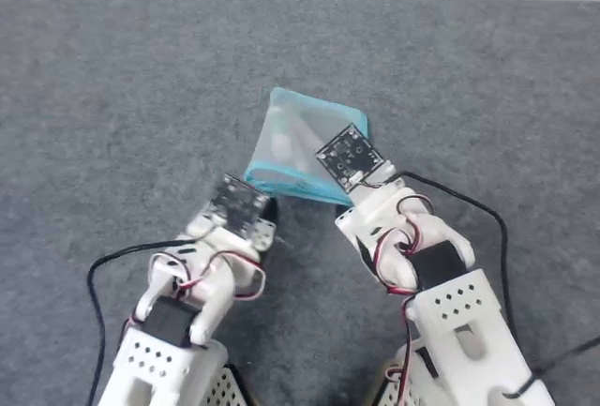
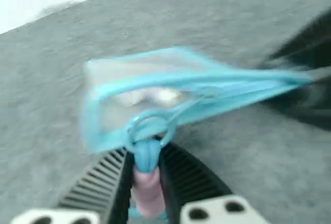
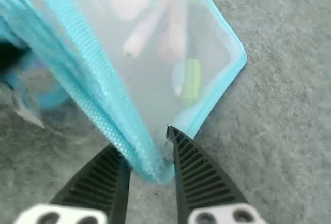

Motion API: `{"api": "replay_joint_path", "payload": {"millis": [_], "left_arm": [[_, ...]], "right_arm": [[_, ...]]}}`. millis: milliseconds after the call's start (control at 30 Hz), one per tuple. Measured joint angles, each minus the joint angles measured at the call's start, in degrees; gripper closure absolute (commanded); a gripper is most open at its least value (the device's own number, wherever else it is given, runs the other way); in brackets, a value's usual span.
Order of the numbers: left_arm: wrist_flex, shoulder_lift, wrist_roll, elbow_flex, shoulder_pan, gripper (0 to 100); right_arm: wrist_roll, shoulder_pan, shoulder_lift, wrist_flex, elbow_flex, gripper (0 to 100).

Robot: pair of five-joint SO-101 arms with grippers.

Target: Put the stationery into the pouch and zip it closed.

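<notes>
High view: the translucent, teal-edged pouch (image 1: 300, 143) is held askew above the grey counter (image 1: 112, 97). The left arm (image 1: 202, 275) is at its near corner and the right arm (image 1: 422, 265) at its near edge.

Left wrist view: the left gripper (image 2: 146, 154) is clenched on the zip pull (image 2: 147, 149), just behind its ring. That tab is small and soft. A tug off the zip's line could probably slide it out of the jaws or jam the slider.

Right wrist view: the right gripper (image 3: 147, 146) pinches only the pouch's corner at the zip end, with the stationery (image 3: 181, 53) inside. The bite looks shallow. If it slips, the whole pouch would likely drag after the pull and the zip would not close. I cannot tell how far the zip has run.
</notes>
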Motion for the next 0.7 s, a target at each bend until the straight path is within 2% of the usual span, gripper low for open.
{"api": "replay_joint_path", "payload": {"millis": [200,700], "left_arm": [[-1.76,0.00,0.00,0.00,-8.53,99],[-1.85,0.00,0.00,1.23,-9.32,99]], "right_arm": [[0.44,3.16,0.00,-2.29,1.14,99.3],[0.53,14.33,-0.09,-2.29,1.49,99.2]]}}
